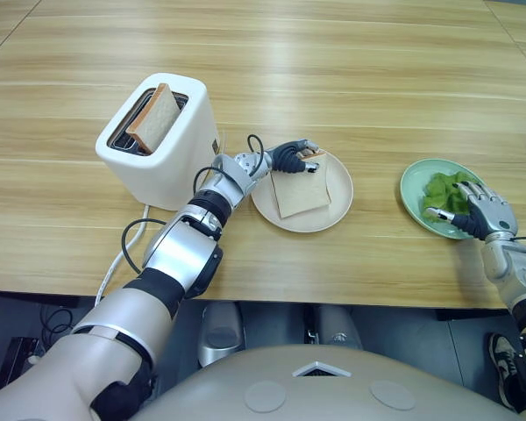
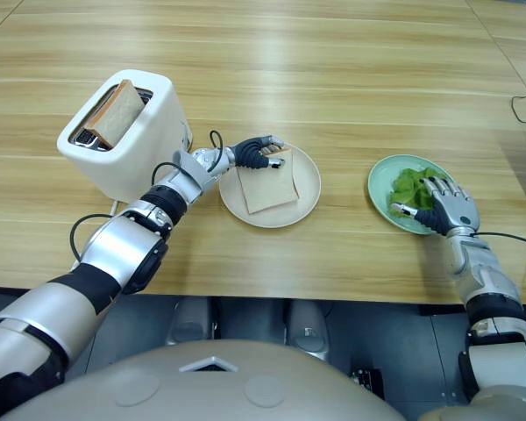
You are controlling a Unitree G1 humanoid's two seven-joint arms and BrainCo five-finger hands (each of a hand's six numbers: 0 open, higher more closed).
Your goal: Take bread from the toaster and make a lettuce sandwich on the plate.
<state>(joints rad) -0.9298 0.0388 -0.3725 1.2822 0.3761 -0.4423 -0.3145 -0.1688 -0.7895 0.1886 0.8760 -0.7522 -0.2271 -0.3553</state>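
My left hand (image 1: 291, 158) was at the far left edge of the beige plate (image 1: 333, 209), which sat near the middle of the wooden table (image 1: 333, 70), just to the right of the toaster. Its fingers were curled together over the far left corner of the bread slice (image 1: 302, 191), and they looked clamped on that corner, though I could not see how firm the hold was. The bread slice was tilted up at its far edge over the beige plate, slightly skewed, with its near edge close to the plate's near rim and bare plate showing to its right.

The white toaster (image 1: 171, 153) stood on my left side of the table. A toasted slice (image 1: 155, 117) stuck up out of one of its slots, leaning at a tilt and well clear of the top. The slot beside it looked dark, and I could not tell what was in it. A white power cord (image 1: 118, 259) ran from the toaster's near side across the wood and off the near table edge.

My right hand (image 2: 444, 207) rested over the near right part of the green plate (image 2: 379, 189), well apart from the beige plate. Its fingers were spread and only gently bent, lying on the lettuce (image 2: 409, 186) and the rim, gripping nothing that I could see. The lettuce was piled loosely across the green plate, with leaves showing to the left of my fingers.
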